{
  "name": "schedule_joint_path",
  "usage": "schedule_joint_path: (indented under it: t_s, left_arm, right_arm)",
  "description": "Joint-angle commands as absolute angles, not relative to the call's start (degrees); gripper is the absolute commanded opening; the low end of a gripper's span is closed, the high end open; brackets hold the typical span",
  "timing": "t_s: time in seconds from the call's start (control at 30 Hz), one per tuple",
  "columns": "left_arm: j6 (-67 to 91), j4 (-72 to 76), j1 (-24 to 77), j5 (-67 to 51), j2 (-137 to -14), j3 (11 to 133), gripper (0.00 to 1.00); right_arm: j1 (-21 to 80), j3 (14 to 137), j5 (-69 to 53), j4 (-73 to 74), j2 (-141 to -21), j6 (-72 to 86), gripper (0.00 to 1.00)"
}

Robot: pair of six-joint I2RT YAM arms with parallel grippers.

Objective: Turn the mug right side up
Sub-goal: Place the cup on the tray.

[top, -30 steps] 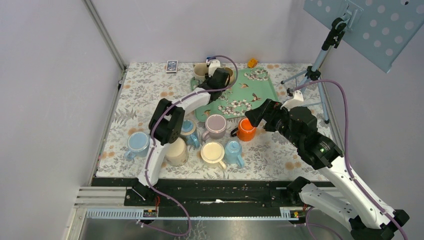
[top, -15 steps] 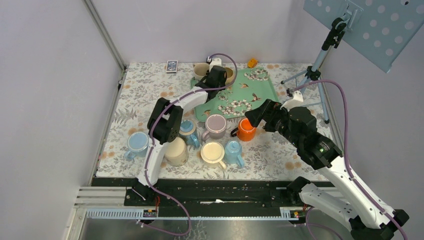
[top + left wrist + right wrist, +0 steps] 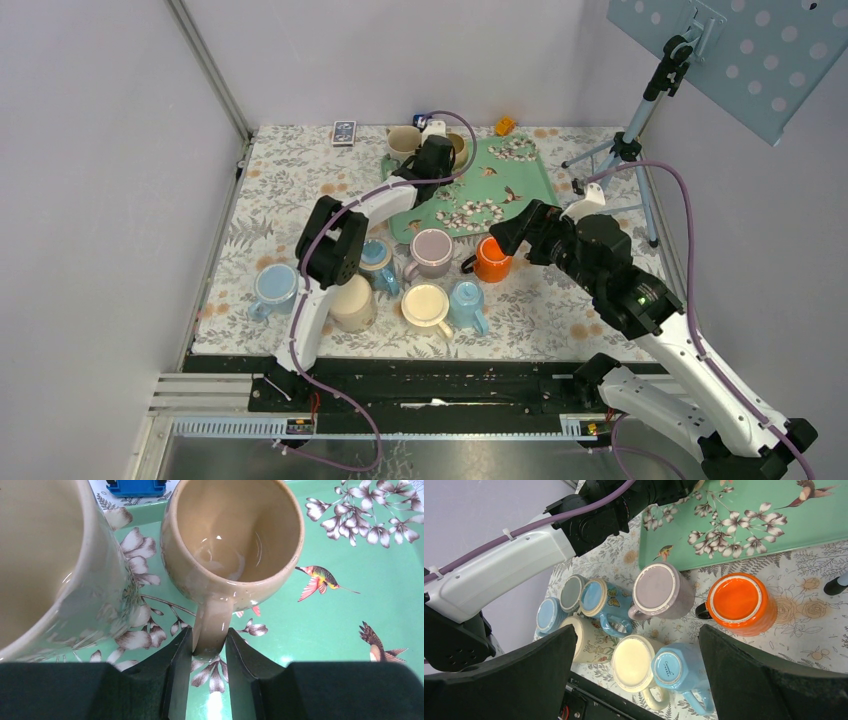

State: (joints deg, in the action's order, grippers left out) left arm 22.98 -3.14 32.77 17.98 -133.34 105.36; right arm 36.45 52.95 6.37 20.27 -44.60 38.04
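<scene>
Seeing tan glazed ceramic mug (image 3: 458, 148) at table (image 3: 290, 200) 12 o'clock on green floral tray (image 3: 520, 175), top view; grip hidden. Left wrist: mouth up, axis near vertical, handle at 6 o'clock pinched by left gripper (image 3: 209, 647). Right wrist: right gripper (image 3: 636, 645) jaws wide apart.

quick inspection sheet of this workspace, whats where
surface: floral cloth, green tray at the back
job's things: tan mug upright on tray, beige mug beside it; purple mug, orange mug, cream mug, blue mug base up on cloth
clutter: card box, small orange thing at far edge
pincers: left pincer closed on tan mug's handle; right pincer open above the mugs
cables: purple cable along each arm
surroundings: tripod, dotted panel at right
</scene>
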Motion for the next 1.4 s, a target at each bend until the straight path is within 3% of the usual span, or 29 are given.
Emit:
schedule_joint_path:
  t_s: [0.0, 0.4, 0.73, 1.2, 1.37]
  left_arm:
    - [23.4, -2.9, 32.6, 19.0, -132.4, 106.9, 0.34]
    - [21.4, -7.1, 33.2, 21.8, -133.6, 112.6, 0.16]
    - [20.0, -9.3, 34.3, 26.3, -131.7, 111.0, 0.11]
    - [19.3, -10.7, 34.4, 28.0, -130.1, 108.5, 0.14]
    - [19.3, -10.7, 34.4, 26.8, -129.6, 108.3, 0.30]
  right_arm:
    - [36.8, 53.0, 6.5, 18.7, -43.3, 38.4, 1.00]
    - [36.8, 52.9, 6.6, 18.7, -43.0, 38.4, 1.00]
    - [36.8, 52.5, 6.1, 18.2, -42.9, 38.8, 1.00]
    - [36.8, 52.0, 4.9, 17.2, -43.0, 39.3, 1.00]
    - [36.9, 52.1, 4.9, 17.1, -43.3, 39.2, 1.00]
